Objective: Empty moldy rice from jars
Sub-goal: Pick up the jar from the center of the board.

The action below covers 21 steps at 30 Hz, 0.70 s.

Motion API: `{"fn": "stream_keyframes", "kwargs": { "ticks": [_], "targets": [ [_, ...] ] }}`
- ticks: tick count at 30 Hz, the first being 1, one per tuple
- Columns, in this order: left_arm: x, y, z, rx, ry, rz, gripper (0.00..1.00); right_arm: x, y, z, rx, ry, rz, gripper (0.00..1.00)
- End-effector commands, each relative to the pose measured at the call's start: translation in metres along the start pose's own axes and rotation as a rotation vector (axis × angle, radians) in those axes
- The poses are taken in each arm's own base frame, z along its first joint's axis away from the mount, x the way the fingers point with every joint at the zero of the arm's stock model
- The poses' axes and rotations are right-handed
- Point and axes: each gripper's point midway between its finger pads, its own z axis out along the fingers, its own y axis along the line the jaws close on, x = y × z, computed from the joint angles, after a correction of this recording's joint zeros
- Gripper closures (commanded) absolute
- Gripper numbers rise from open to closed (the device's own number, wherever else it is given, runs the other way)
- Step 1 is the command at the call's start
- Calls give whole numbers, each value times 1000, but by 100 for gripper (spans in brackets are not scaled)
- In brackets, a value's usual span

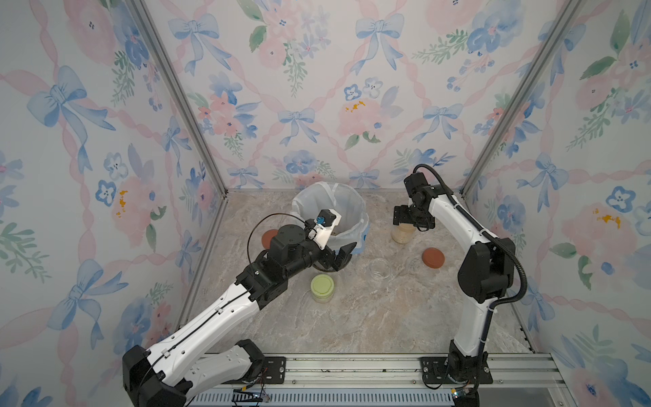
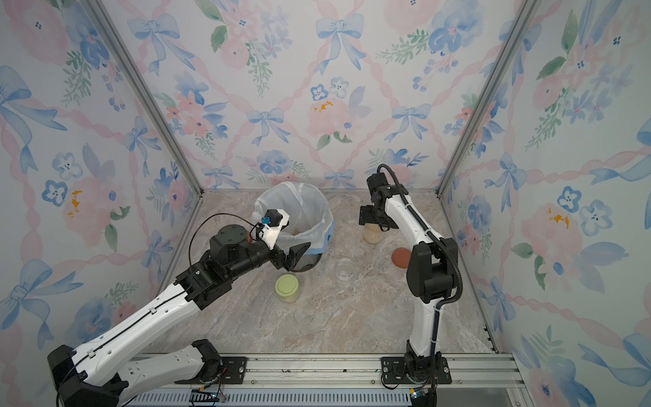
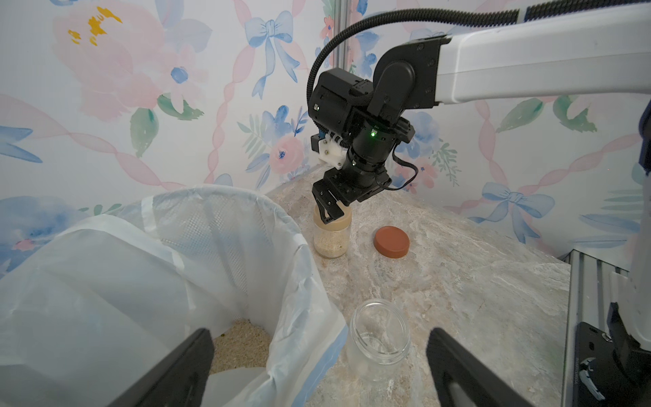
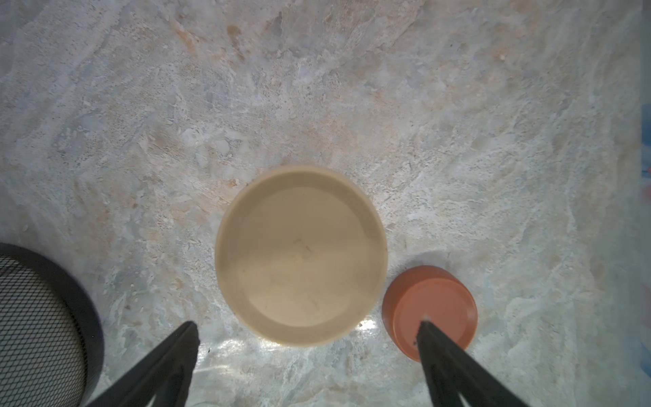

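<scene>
top views: left arm [image 1: 211, 317] nearest the lens, stretched toward the bin [image 1: 347, 197]; left claw [image 1: 340, 259] released, empty. two red lids [image 1: 433, 257] off on the surface [image 1: 352, 317], one empty jar [image 1: 379, 269]; green-lidded jar [image 1: 321, 287] and beige-lidded jar [image 1: 403, 236] unemptied. about half done, i judge.
left wrist: moldy rice [image 3: 243, 338] in bin.
right wrist: right claw [image 4: 307, 327] released, poised over beige lid [image 4: 301, 255].

Beige-lid jar [image 3: 333, 232] upright w/ rice [image 3: 329, 245]; clear jar [image 3: 378, 338] empty, lidless.
</scene>
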Motion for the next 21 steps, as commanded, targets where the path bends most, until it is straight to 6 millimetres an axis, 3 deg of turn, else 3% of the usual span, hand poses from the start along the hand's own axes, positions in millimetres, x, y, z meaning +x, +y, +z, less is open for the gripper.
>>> {"fn": "stream_keyframes", "kwargs": {
  "ticks": [1, 10, 21],
  "targets": [
    [-10, 2, 1, -17, -30, 3, 2, -5, 1, 7, -7, 13, -3, 2],
    [-9, 1, 8, -7, -23, -2, 2, -16, 4, 43, 19, 60, 2, 2],
    [-5, 3, 10, -18, -13, 0, 2, -8, 2, 71, 52, 128, 2, 2]
  ]
}}
